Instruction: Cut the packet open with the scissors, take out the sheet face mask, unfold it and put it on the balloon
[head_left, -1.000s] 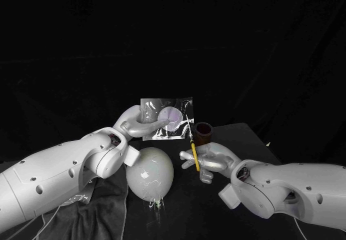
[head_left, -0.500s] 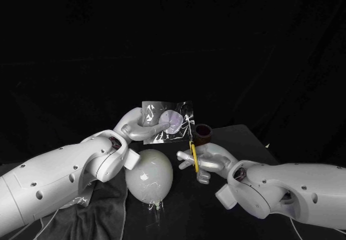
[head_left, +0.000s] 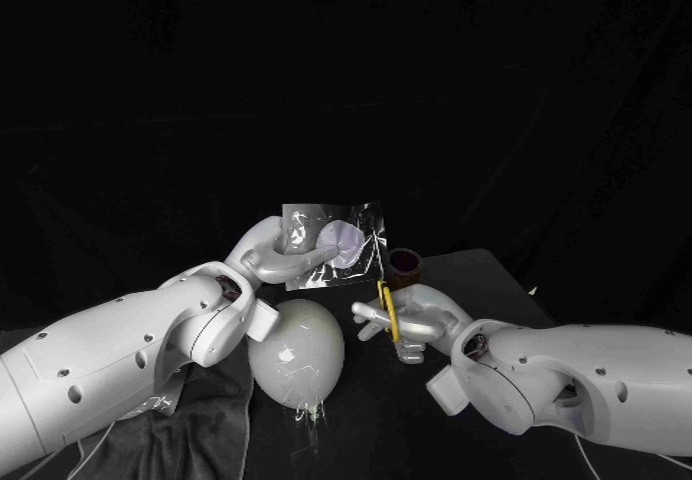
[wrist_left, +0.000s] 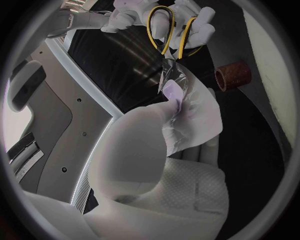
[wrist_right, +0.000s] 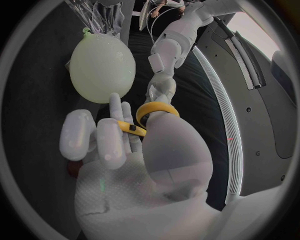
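**Packet Held Up to the Scissors Above a Waiting Balloon**

On the left, the left robot hand (head_left: 283, 256) is raised off the tabletop (head_left: 488, 276). Its fingers are closed on the lower left part of the packet (head_left: 340, 238), holding it upright. The packet is a glossy, see-through sleeve with a pale round patch at its middle.

Directly below that hand the balloon (head_left: 299, 348) lies on the tabletop, pale and egg-shaped, with its knotted end toward the robot. A dark cloth (head_left: 202, 412) is rumpled beside it, under the left arm.

Just right of the balloon, the scissors (head_left: 387, 308) stand nearly upright with their yellow handles low. In the left wrist view their blades point at the packet's near edge. Whether the blades touch the film cannot be told.

The right robot hand (head_left: 410, 322) grips the scissors, its fingers threaded through the yellow loops and curled around them.

Behind this hand and just beside the packet's lower right corner, a short brown tube (head_left: 404, 264) stands on the tabletop.
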